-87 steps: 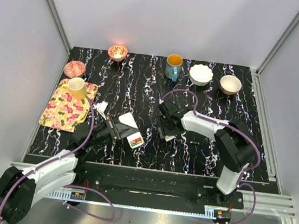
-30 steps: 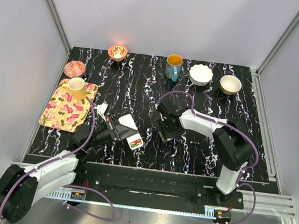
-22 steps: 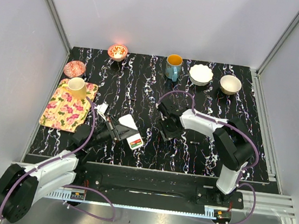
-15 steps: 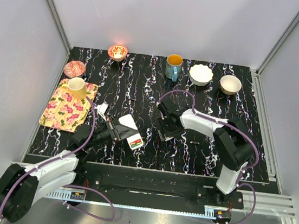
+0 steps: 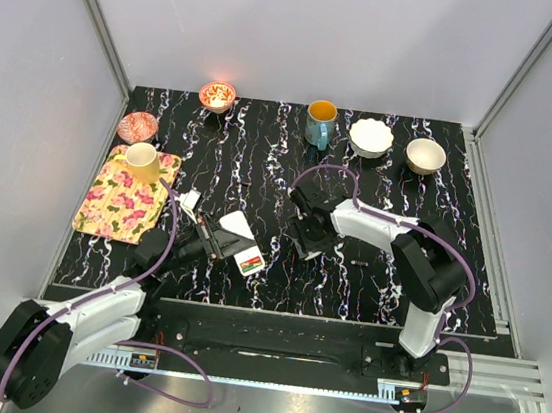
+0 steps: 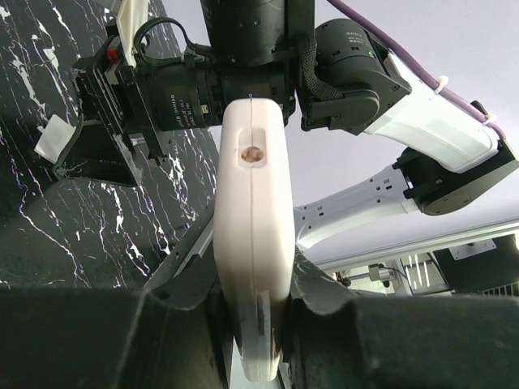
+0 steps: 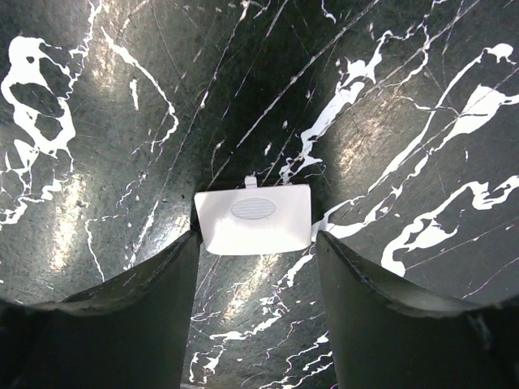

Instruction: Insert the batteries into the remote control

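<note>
Holding the remote control (image 6: 251, 243) flat, clamped in shut left jaws. Straddling the white cover (image 7: 254, 219), flat on the counter (image 7: 422, 121) between wide right jaws, gripping nothing. Might flick it away if pinched off-centre.

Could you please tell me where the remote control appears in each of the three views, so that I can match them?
Top external: the remote control is left of centre, near the table's front edge, held in the left gripper.
Left wrist: it fills the centre, seen edge-on.
Right wrist: not in it; only the white cover piece shows.
Shared landmark: the black marbled table.
</note>
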Available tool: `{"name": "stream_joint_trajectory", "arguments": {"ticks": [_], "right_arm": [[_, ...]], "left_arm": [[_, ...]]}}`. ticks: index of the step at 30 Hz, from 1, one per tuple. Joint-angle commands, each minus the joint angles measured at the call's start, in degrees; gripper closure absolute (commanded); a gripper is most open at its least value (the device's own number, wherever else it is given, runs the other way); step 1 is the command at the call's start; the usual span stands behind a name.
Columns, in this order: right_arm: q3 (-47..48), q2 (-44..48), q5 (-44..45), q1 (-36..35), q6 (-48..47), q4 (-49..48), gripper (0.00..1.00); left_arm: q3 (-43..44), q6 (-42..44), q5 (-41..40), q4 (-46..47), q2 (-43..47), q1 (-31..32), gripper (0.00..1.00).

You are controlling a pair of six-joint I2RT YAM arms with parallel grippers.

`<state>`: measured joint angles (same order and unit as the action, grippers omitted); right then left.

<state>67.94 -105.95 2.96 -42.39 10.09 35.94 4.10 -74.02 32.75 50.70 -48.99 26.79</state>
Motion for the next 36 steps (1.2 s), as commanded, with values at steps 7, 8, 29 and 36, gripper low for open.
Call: {"name": "stream_joint_trajectory", "arguments": {"ticks": [7, 8, 29, 36], "right_arm": [[-0.9, -2.2, -1.3, 0.0, -0.7, -1.6, 0.46], [-1.0, -2.2, -1.5, 0.1, -0.5, -1.7, 0.49], [4.9, 20.3, 2.2, -3.0, 10.6, 17.3, 1.0], [20.3, 20.3, 0.9, -9.5, 9.8, 34.1, 1.0]], "left_arm": [[0.9, 0.0, 0.4, 5.1, -1.1, -0.2, 1.0], [1.0, -0.1, 0.4, 5.3, -1.5, -0.2, 1.0], [7.9, 0.1, -4.5, 6.9, -9.7, 0.0, 1.0], [9.3, -2.5, -11.0, 19.1, -20.0, 2.7, 1.0]]}}
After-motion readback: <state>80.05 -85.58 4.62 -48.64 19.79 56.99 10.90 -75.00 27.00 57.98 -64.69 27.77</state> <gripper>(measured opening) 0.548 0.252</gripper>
